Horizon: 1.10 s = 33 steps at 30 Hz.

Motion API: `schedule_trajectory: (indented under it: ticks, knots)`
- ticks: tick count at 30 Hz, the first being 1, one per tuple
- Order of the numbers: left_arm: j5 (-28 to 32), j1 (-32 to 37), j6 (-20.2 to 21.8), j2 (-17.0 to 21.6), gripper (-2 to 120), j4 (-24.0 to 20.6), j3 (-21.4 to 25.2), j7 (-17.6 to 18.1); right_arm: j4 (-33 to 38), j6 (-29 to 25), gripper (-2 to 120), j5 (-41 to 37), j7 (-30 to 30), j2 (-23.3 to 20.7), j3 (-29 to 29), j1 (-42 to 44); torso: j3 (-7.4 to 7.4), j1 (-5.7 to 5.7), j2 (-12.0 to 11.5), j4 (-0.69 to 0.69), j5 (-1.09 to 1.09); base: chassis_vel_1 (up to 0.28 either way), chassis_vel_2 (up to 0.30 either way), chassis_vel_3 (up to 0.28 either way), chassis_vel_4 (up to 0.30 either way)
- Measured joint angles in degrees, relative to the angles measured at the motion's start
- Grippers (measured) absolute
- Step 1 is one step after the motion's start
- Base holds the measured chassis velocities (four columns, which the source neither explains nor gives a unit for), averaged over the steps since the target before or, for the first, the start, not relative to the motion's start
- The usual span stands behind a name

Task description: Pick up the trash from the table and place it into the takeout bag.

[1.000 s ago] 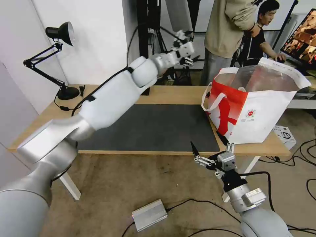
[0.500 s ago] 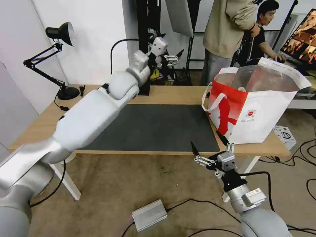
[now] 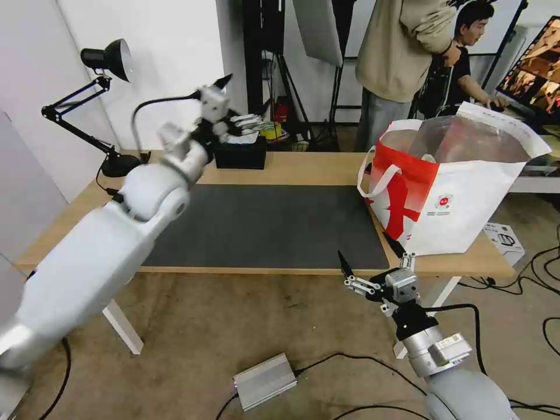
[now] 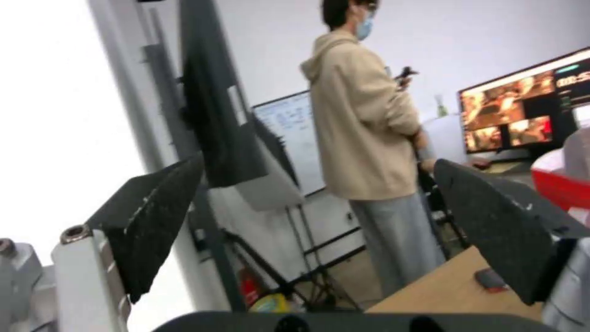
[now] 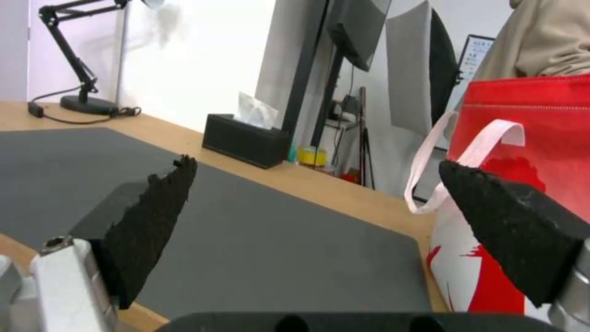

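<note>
The takeout bag (image 3: 461,198), white with a red brush print and foil lining, stands open on the right end of the light-wood table (image 3: 303,166). No trash shows on the table or its dark grey mat (image 3: 268,224); it is out of view. My left gripper (image 3: 245,93) hangs open and empty above the table's far edge, over the tissue box. In the left wrist view its fingers (image 4: 154,221) spread wide with nothing between them. My right gripper (image 3: 366,251) is open and empty above the table's front edge, left of the takeout bag (image 5: 528,138).
A black tissue box (image 3: 240,154) sits at the table's back edge and a black desk lamp (image 3: 108,64) at the far left corner. Two people stand behind the table. A silver box (image 3: 265,379) and cables lie on the floor.
My left arm has swung leftward from high behind the table to above the tissue box, gripper still open. The right arm has not moved.
</note>
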<state>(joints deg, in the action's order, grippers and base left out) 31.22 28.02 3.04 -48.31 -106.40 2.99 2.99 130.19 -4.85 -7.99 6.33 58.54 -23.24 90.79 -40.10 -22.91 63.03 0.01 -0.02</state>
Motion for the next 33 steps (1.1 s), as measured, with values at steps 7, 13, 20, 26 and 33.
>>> schedule_trajectory:
  ticks: [7, 13, 20, 26, 33]
  knots:
    - [-4.04, 14.08, -2.64, -0.06, 100, -6.64, 8.87, 1.53, 0.0, 0.0, 100, 0.0, -0.01, 0.0, 0.0, 0.0, 0.0, 0.0, 0.0, 0.0, 0.02, 0.0, 0.0, 0.0, 0.0]
    - [-7.08, 25.27, -3.67, -3.15, 100, -11.03, 17.0, 1.61, 0.0, 0.0, 100, 0.0, -0.01, 0.0, 0.0, 0.0, 0.0, 0.0, -0.01, -0.01, 0.01, 0.0, 0.0, 0.0, 0.0]
    - [-11.9, 36.37, -5.74, -8.98, 100, -15.48, 24.52, 0.17, 0.0, 0.0, 100, 0.0, -0.01, 0.0, 0.0, 0.0, 0.0, -0.01, -0.01, -0.01, 0.02, 0.0, 0.0, 0.0, 0.0]
    - [-19.18, 46.8, -9.96, -15.91, 100, -18.04, 27.94, -1.9, 0.0, 0.0, 100, 0.0, -0.01, 0.0, 0.0, 0.0, 0.0, 0.0, -0.01, -0.01, 0.02, 0.0, 0.0, 0.0, 0.0]
    - [-24.68, 52.48, -13.81, -21.53, 100, -18.9, 27.77, -2.92, 0.0, 0.0, 100, 0.0, -0.01, 0.0, 0.0, 0.0, 0.0, -0.01, -0.01, -0.01, 0.03, 0.0, 0.0, 0.0, 0.0]
